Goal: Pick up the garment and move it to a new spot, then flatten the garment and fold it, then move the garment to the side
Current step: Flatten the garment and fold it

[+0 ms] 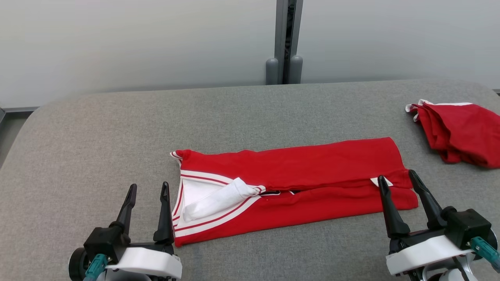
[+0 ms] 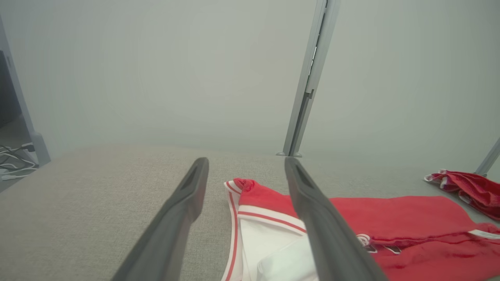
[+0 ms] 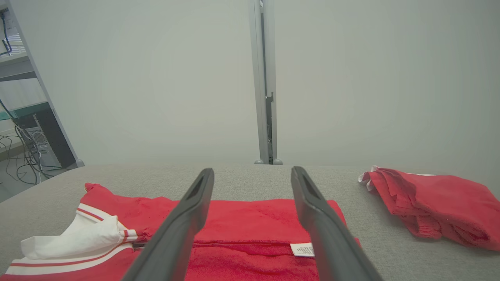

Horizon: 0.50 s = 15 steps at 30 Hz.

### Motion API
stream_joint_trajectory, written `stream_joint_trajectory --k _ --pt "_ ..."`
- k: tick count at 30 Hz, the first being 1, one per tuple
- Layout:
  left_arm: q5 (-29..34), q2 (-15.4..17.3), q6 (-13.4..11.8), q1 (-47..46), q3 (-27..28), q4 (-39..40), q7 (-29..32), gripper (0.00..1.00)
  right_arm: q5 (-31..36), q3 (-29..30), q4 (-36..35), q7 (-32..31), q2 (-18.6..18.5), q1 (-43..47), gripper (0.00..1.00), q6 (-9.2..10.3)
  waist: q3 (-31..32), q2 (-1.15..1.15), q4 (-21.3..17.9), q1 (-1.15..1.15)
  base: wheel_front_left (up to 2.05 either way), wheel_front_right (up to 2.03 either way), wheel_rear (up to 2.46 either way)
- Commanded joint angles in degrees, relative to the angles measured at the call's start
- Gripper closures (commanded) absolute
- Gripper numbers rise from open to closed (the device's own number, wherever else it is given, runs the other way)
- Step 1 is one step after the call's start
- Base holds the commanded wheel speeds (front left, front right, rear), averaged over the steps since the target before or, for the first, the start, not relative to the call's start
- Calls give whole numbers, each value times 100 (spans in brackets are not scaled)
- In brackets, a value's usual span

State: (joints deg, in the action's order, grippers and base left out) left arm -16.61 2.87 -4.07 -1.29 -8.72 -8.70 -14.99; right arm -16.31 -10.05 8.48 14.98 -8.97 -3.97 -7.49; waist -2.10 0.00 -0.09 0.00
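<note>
Folding looks half done: garment [image 1: 297,183] flat mid-frame, long edges folded in; crosswise fold, side move remaining. Jaws open, empty: left gripper [image 1: 149,185], right gripper [image 1: 396,175].

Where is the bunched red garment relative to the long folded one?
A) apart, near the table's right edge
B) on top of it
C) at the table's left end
A: the bunched garment lies at the right edge of the table, bare surface between it and the folded garment.
</note>
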Motion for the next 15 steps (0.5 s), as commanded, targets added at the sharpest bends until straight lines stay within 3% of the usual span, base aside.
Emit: stream_joint_trajectory --k 1,15 --pt "17 14 31 98 12 1 -20 0 -31 -13 32 27 1 88 0 -1 53 0 -8 0 0 0 0" --pt "-22 14 -56 139 -101 -23 -21 0 -160 -70 36 27 18 124 0 -1 135 0 11 0 0 0 0"
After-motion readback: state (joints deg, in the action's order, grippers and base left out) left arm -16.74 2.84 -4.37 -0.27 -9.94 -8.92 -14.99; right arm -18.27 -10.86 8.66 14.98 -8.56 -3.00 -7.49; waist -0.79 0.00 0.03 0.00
